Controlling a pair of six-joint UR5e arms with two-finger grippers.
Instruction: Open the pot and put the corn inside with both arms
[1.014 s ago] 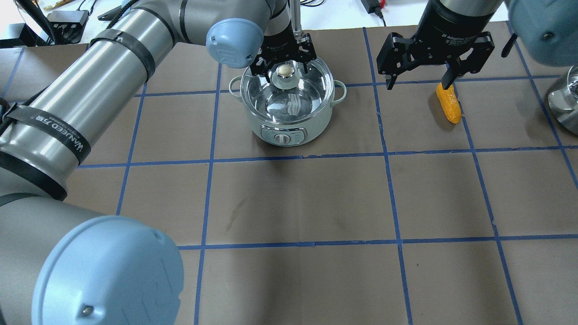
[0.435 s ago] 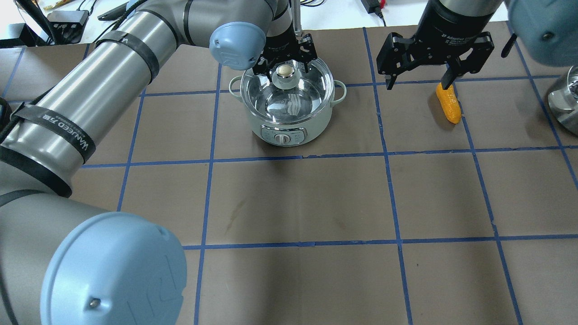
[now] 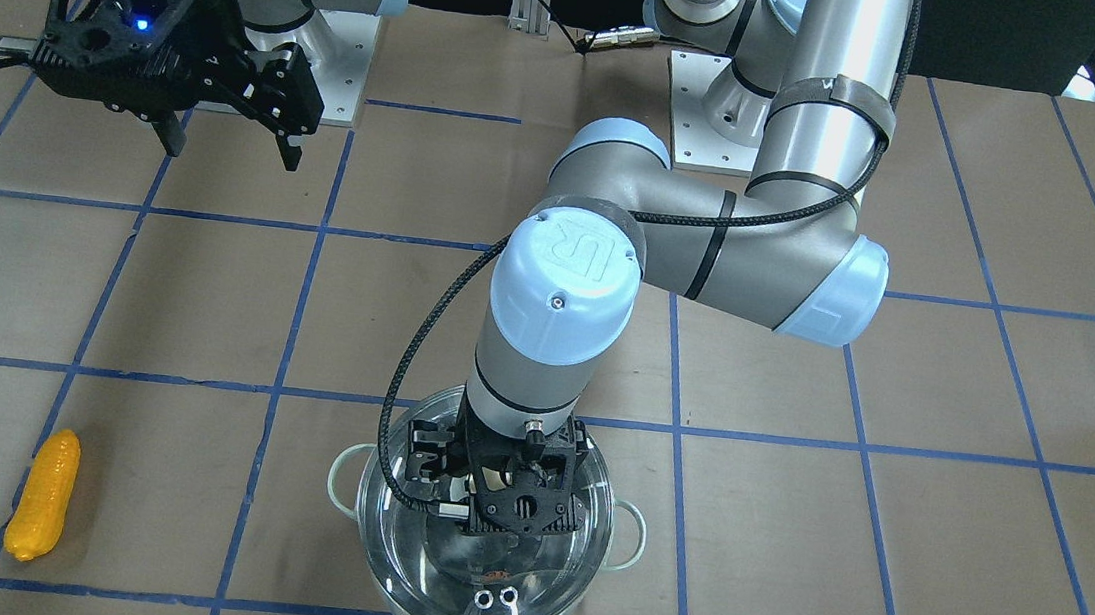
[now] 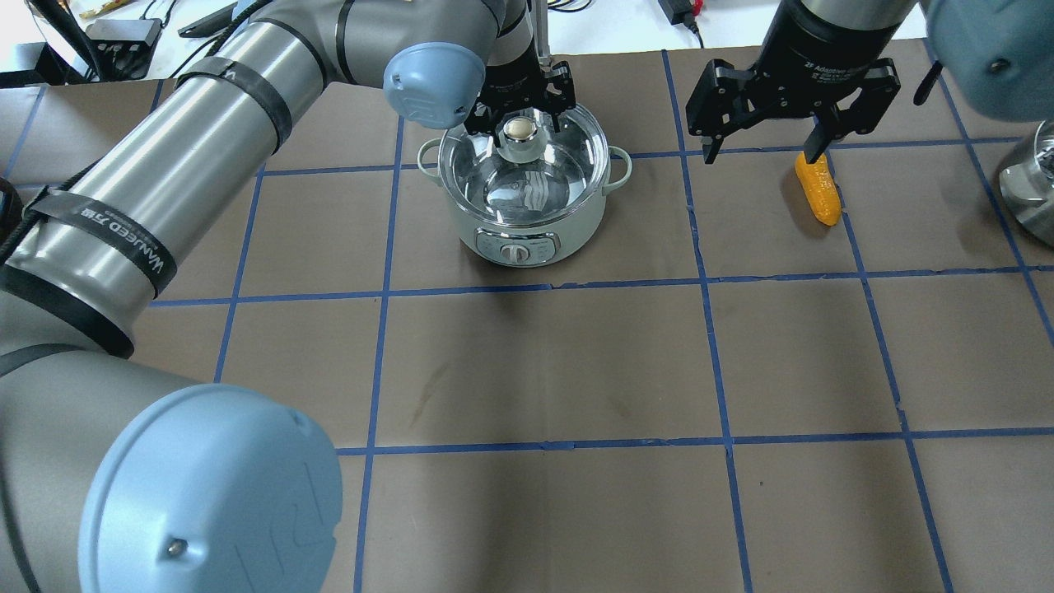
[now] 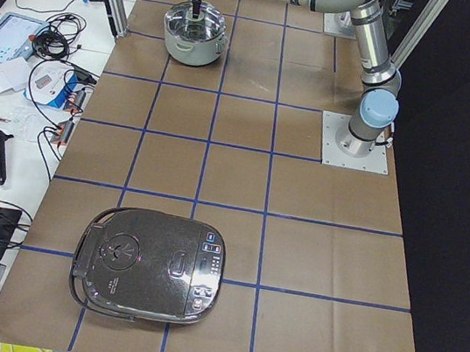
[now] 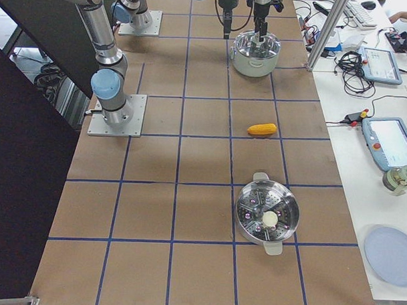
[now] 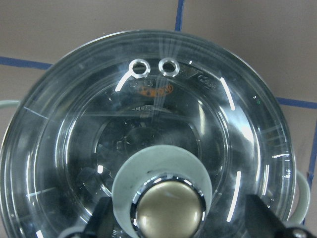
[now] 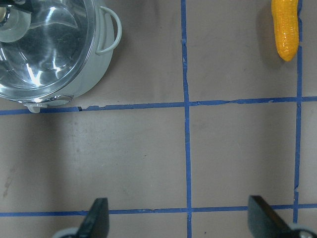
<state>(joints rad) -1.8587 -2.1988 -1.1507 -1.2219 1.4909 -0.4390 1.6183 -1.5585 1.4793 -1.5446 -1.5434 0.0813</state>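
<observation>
The pot point(image 4: 527, 226) stands at the far middle of the table with its glass lid point(image 4: 543, 177) on, and it also shows in the front view point(image 3: 346, 474). My left gripper point(image 4: 517, 122) is open, its fingers on either side of the lid knob point(image 7: 168, 208) without closing on it. The corn point(image 4: 819, 191) lies on the table to the pot's right, seen also in the front view point(image 3: 44, 494) and the right wrist view point(image 8: 286, 27). My right gripper point(image 4: 762, 155) is open and empty, held high above the table near the corn.
A steel steamer pot point(image 6: 267, 217) stands on the table further to the robot's right, past the corn. A black rice cooker point(image 5: 151, 265) stands at the table's left end. Blue tape lines grid the brown table cover.
My left arm has shifted slightly and its gripper has settled a little closer around the lid knob. The right gripper, the corn and the pot have not moved.
</observation>
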